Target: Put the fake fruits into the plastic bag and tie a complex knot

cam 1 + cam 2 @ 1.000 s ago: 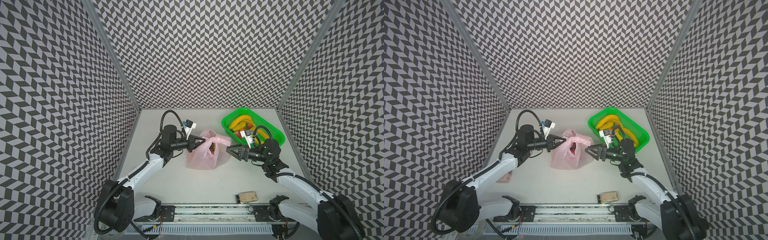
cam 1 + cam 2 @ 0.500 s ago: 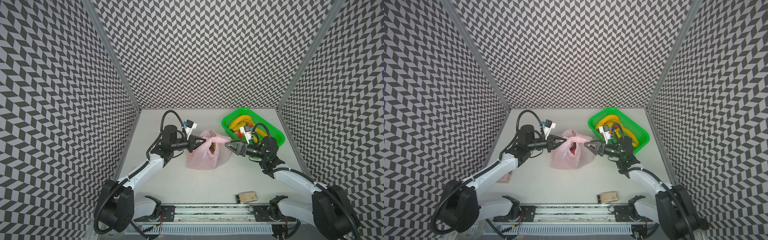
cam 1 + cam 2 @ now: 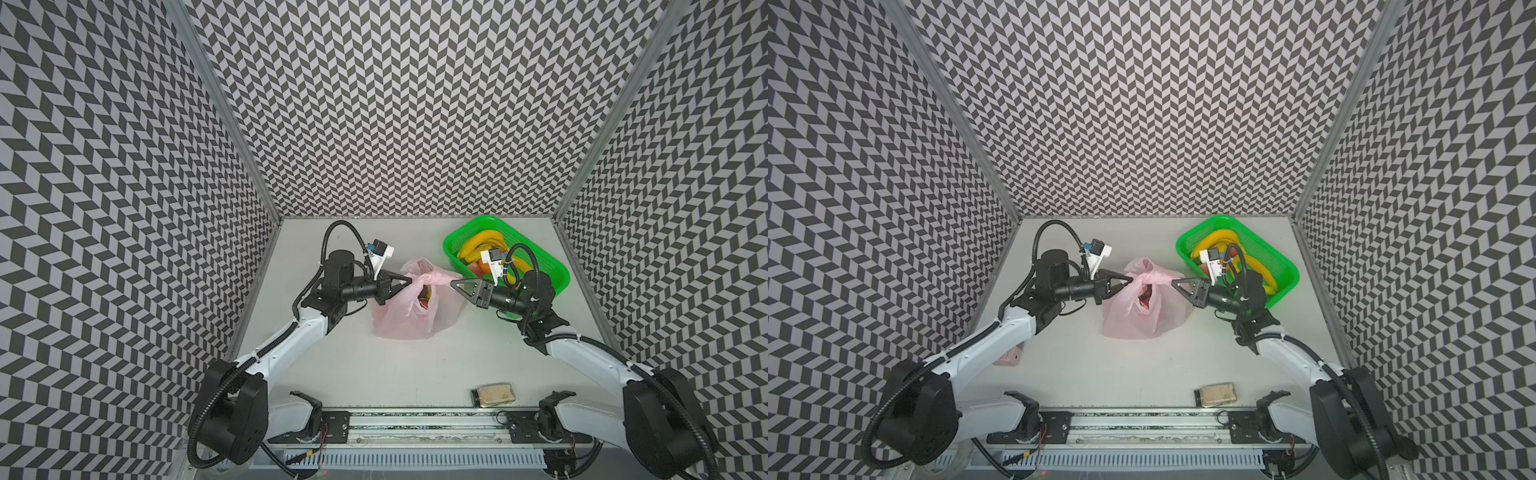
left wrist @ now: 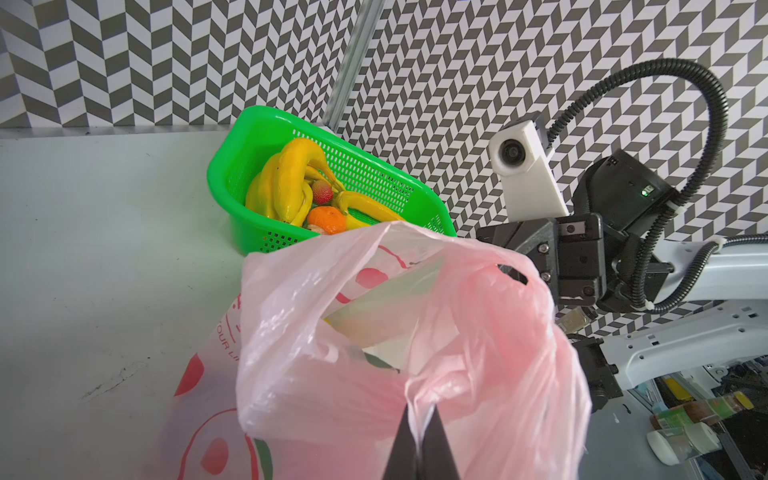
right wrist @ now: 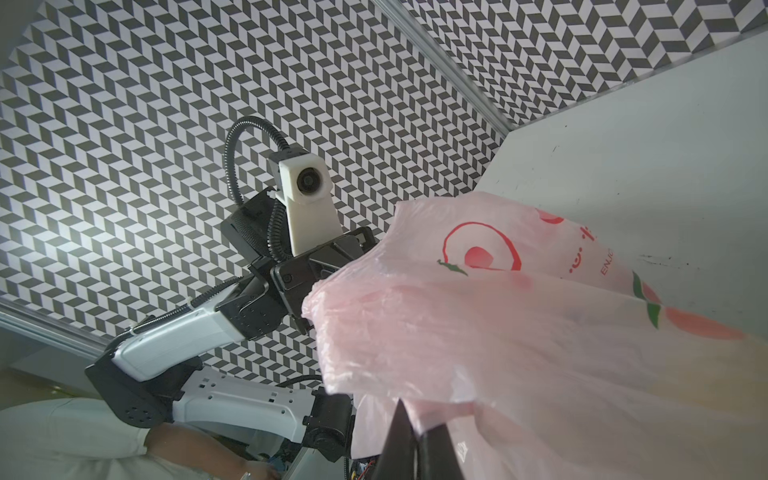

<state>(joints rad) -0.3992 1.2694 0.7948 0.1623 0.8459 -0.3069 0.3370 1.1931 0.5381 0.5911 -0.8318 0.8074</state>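
The pink plastic bag (image 3: 409, 311) (image 3: 1142, 316) stands mid-table with its mouth open. My left gripper (image 3: 409, 279) (image 4: 424, 415) is shut on a bunched fold of the bag's (image 4: 415, 332) rim. From the opposite side, my right gripper (image 3: 453, 282) (image 5: 419, 428) is shut on the rim of the bag (image 5: 540, 332). Red and yellow fake fruits (image 3: 426, 297) show inside the mouth. More fruit lies in the green basket (image 3: 446, 249) (image 4: 224, 166): yellow bananas (image 4: 286, 187), an orange (image 4: 327, 219) and a red strawberry (image 4: 322, 192). No knot shows.
The basket stands at the back right, just behind my right wrist. A tan packet (image 3: 493, 394) lies by the front rail (image 3: 415, 419). A small pink thing (image 3: 1009, 356) sits under my left arm. Patterned walls close in the table on three sides.
My right gripper has moved back, away from the front rail, to the bag's rim and shut on it. My left gripper has held its grip without moving.
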